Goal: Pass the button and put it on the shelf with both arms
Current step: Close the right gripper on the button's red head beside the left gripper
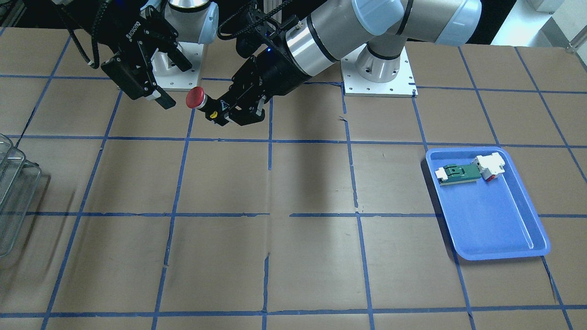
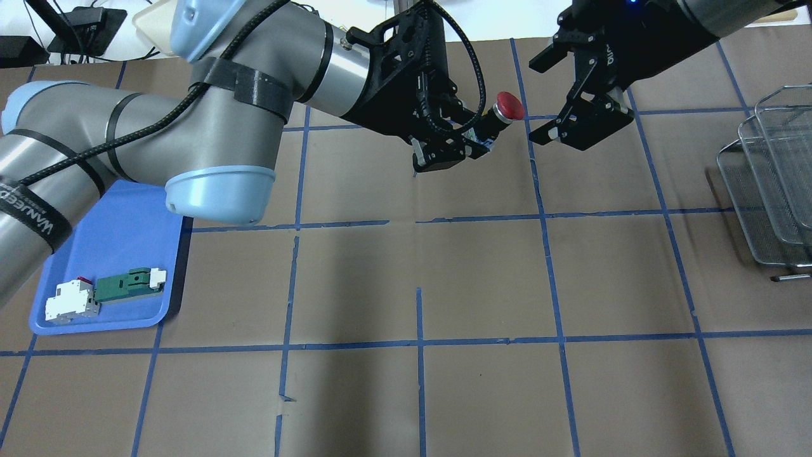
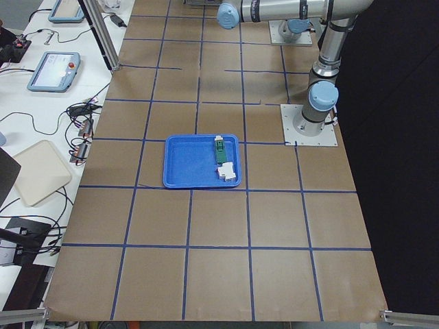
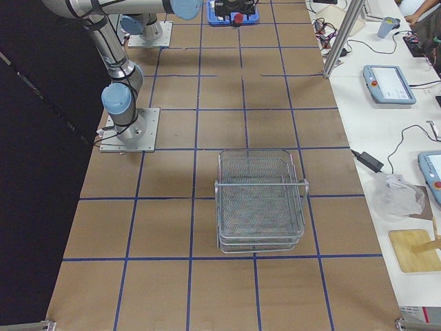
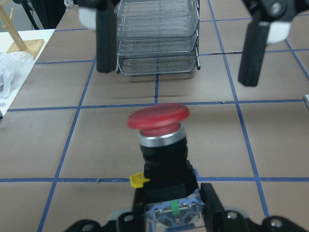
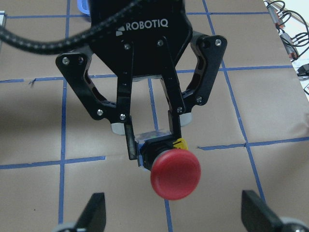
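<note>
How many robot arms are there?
2. The left arm holds the button in the left tool; the right arm faces it, right tool open beside the button.

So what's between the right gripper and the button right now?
Nothing; the overhead view shows only a bare gap between right gripper and button.
</note>
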Tool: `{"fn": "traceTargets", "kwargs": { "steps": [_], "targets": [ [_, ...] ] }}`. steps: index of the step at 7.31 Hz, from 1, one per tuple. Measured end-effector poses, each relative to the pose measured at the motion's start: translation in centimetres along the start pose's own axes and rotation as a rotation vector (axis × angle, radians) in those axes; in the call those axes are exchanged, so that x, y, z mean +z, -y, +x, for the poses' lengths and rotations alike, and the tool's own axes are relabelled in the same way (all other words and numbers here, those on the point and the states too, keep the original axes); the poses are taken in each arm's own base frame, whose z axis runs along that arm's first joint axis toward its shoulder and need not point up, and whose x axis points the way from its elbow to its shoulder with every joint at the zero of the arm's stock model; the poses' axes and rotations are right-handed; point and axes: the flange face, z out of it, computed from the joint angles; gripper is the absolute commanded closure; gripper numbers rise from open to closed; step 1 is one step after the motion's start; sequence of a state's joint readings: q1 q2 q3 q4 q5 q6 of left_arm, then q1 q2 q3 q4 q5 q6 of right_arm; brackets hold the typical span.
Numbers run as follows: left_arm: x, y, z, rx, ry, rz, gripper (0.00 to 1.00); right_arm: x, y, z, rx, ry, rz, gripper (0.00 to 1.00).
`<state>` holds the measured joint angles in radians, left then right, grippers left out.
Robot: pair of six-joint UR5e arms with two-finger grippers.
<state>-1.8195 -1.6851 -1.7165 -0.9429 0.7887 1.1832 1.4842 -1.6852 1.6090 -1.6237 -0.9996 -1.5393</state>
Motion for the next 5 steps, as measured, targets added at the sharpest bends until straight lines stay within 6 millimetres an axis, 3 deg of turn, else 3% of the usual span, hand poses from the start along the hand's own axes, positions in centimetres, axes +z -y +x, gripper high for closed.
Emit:
{"fn": "traceTargets", "kwargs": {
  "steps": [5],
  "targets": [
    [0.15,0.43,0.4,0.01,0.004,0.02,1.0,1.31,0.38,-0.09,0.001,0.029,0.007,0.0]
  ]
}}
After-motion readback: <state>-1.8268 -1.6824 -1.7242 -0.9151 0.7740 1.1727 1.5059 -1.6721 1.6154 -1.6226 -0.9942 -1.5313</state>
